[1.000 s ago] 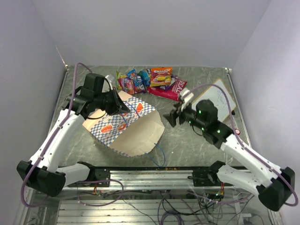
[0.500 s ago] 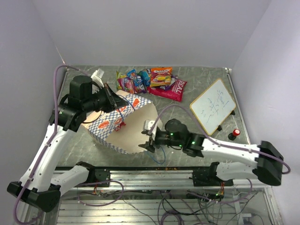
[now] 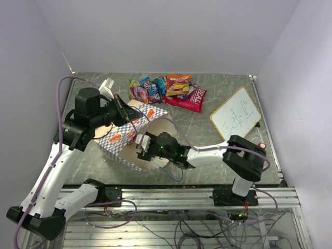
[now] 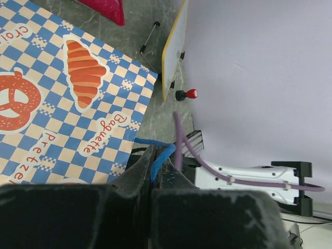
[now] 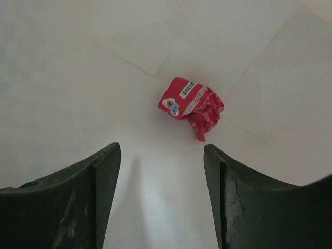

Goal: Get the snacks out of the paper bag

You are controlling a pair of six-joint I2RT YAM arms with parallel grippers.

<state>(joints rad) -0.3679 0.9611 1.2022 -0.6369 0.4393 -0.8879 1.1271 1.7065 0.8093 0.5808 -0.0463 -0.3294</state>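
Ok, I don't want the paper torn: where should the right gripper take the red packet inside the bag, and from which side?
Straight in through the mouth: the red packet lies crumpled on the paper bag's inner wall, ahead of the open right gripper. Close the jaws across its bunched middle, likely the easiest pinch.

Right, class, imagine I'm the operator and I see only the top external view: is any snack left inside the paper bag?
Observer: Yes. The right wrist view shows one crumpled red packet lying on the paper bag's cream inside.
Operator: Is the right hand ready for it?
Observer: The right hand is open, with the packet ahead of its fingers, untouched.
Operator: And what does the left hand hold?
Observer: The left hand is shut on the blue cord handle.
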